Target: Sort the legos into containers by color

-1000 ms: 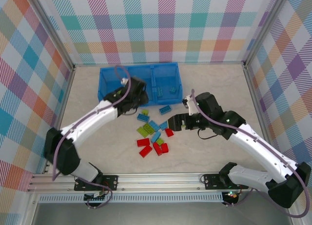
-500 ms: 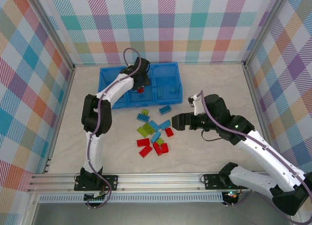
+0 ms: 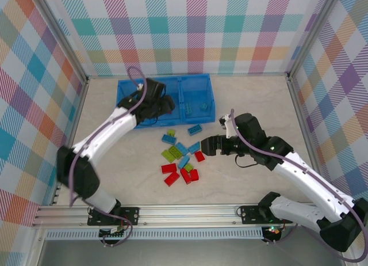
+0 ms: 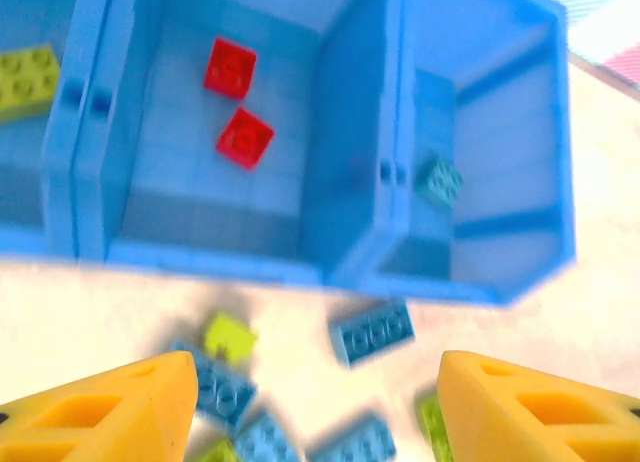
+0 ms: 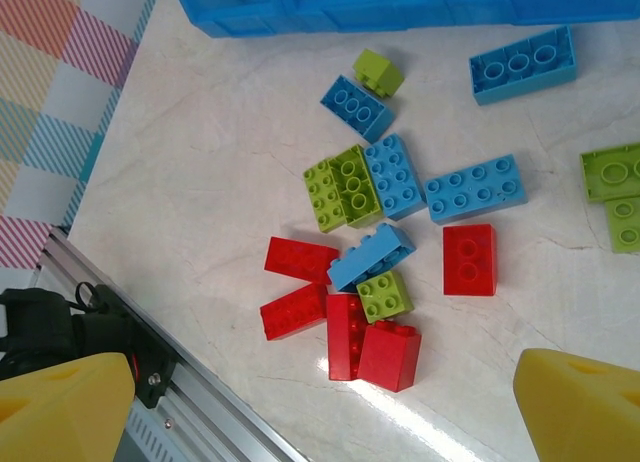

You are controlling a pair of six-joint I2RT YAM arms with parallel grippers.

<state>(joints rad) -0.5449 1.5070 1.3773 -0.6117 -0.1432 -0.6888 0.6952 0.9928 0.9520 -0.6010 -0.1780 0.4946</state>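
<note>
From above, my left gripper (image 3: pixel 163 105) hangs over the tray (image 3: pixel 195 78). Half a second ago it was reaching further in, with something red beneath it. My right gripper (image 3: pixel 208 145) hovers, jaws wide, beside the loose legos (image 3: pixel 181 161) on the table (image 3: pixel 115 162).

On my left wrist camera, my fingers (image 4: pixel 100 412) are spread with nothing between them, having opened over the last second. Two red bricks (image 4: pixel 243 137) lie in the middle compartment (image 4: pixel 200 202). The picture is blurred, but I think one is the brick I just let go. A lime brick (image 4: pixel 25 77) sits in the next compartment.

On my right wrist camera, my fingers (image 5: pixel 60 407) stand wide above the pile. Red, lime and blue bricks remain on the table, so much sorting is left.
</note>
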